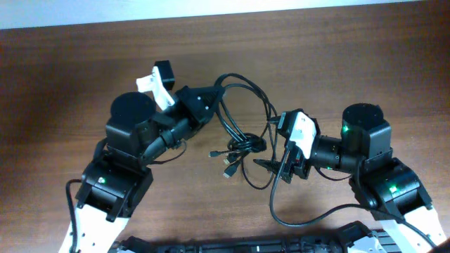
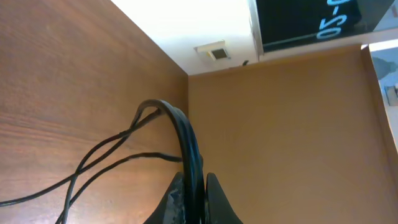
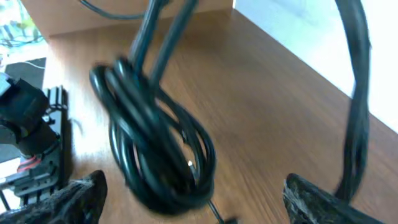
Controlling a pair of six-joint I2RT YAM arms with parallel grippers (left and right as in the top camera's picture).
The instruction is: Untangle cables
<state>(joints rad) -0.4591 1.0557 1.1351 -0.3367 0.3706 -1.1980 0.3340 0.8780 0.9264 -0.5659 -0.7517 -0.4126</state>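
Observation:
The cables (image 1: 242, 144) are thin black cords hanging tangled over the table's middle, with a loop running to the back and several plug ends pointing left. My left gripper (image 1: 213, 100) is shut on a few cable strands at the loop's far left. In the left wrist view the strands (image 2: 186, 134) run up from between the closed fingers (image 2: 194, 196). My right gripper (image 1: 271, 144) is open at the right of the bundle. In the right wrist view a blurred coiled bundle (image 3: 152, 146) sits between the wide-open fingers (image 3: 196, 193).
The brown wooden table (image 1: 70, 70) runs to a pale strip at the back edge. A thicker black arm wire (image 1: 295, 219) curves across the table in front of the right arm. Both arm bases stand at the front.

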